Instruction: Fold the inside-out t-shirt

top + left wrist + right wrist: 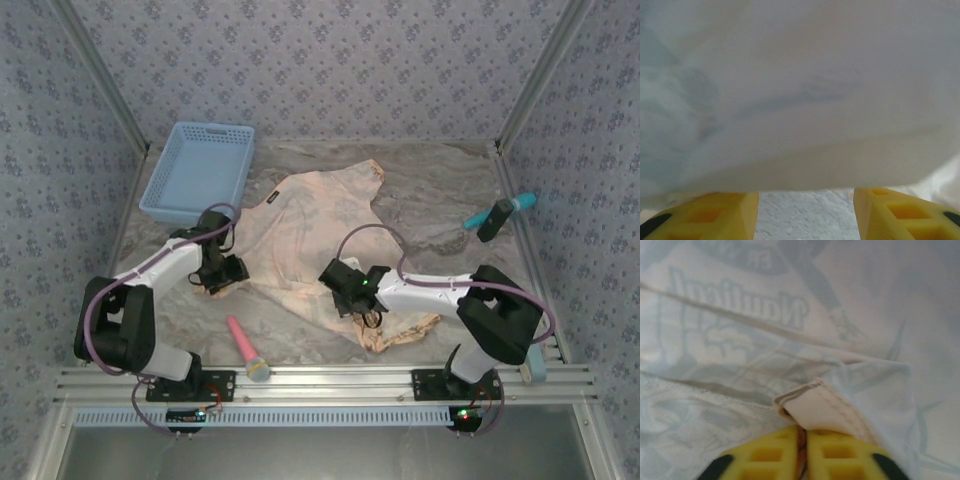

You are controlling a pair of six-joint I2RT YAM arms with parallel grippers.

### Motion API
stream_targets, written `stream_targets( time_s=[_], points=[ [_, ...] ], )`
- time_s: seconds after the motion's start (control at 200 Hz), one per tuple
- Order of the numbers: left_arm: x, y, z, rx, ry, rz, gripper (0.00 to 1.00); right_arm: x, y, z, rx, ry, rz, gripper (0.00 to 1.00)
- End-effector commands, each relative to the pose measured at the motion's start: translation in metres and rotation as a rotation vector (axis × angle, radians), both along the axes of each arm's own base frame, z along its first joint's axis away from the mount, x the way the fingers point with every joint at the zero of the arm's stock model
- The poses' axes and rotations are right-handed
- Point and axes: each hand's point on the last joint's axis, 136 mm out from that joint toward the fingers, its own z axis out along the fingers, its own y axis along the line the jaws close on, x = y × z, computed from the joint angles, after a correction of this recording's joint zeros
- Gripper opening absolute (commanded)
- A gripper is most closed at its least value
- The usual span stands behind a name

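The inside-out t-shirt lies spread on the marbled table, pale peach with faint prints, its lower corner bunched at the near right. My left gripper sits at the shirt's left edge. In the left wrist view its yellow fingers stand open with bare table between them, and the cloth hangs just beyond the tips. My right gripper rests on the shirt's lower right part. In the right wrist view this gripper is shut on a folded hem of the shirt.
A blue plastic basket stands at the back left, close to the shirt's sleeve. A pink-handled tool lies near the front rail. A teal and black tool lies at the right edge. Patterned walls close in the table.
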Motion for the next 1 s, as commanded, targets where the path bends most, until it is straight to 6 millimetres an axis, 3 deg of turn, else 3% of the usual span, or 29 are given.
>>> stream_targets(
  time_s=[0.0, 0.11, 0.18, 0.265, 0.425, 0.55, 0.655, 0.715, 0.785, 0.865, 0.924, 0.994],
  points=[
    [0.016, 0.012, 0.004, 0.022, -0.051, 0.027, 0.54, 0.006, -0.006, 0.019, -0.018, -0.065, -0.050, 0.03],
    [0.017, 0.023, 0.000, 0.030, -0.041, 0.048, 0.54, -0.005, -0.006, 0.034, 0.021, -0.054, 0.004, 0.00],
    [0.018, 0.028, -0.001, 0.032, -0.039, 0.059, 0.54, -0.018, 0.010, 0.049, 0.110, -0.025, 0.154, 0.00],
    [0.023, 0.033, 0.003, 0.028, -0.049, 0.067, 0.54, -0.057, 0.046, 0.074, 0.290, 0.039, 0.456, 0.00],
    [0.031, 0.034, 0.025, 0.009, -0.084, 0.040, 0.54, -0.143, 0.082, 0.116, 0.604, 0.210, 0.846, 0.00],
    [0.035, 0.026, 0.051, -0.030, -0.142, 0.010, 0.56, -0.174, 0.092, 0.126, 0.718, 0.303, 0.960, 0.01],
    [0.035, -0.002, 0.072, -0.074, -0.199, -0.097, 0.58, -0.164, 0.081, 0.119, 0.658, 0.286, 0.916, 0.37],
    [0.032, -0.028, 0.084, -0.077, -0.233, -0.208, 0.60, -0.133, 0.066, 0.111, 0.570, 0.201, 0.771, 0.50],
    [0.028, -0.062, 0.096, -0.108, -0.274, -0.303, 0.61, -0.093, 0.035, 0.101, 0.463, 0.120, 0.548, 0.52],
    [0.020, -0.111, 0.107, -0.196, -0.335, -0.446, 0.62, -0.054, -0.014, 0.091, 0.376, 0.076, 0.233, 0.53],
    [0.013, -0.148, 0.113, -0.232, -0.391, -0.577, 0.62, -0.042, -0.061, 0.077, 0.328, 0.119, -0.059, 0.53],
    [-0.003, -0.188, 0.114, -0.248, -0.431, -0.758, 0.63, -0.041, -0.102, 0.061, 0.320, 0.189, -0.314, 0.52]
  ],
)
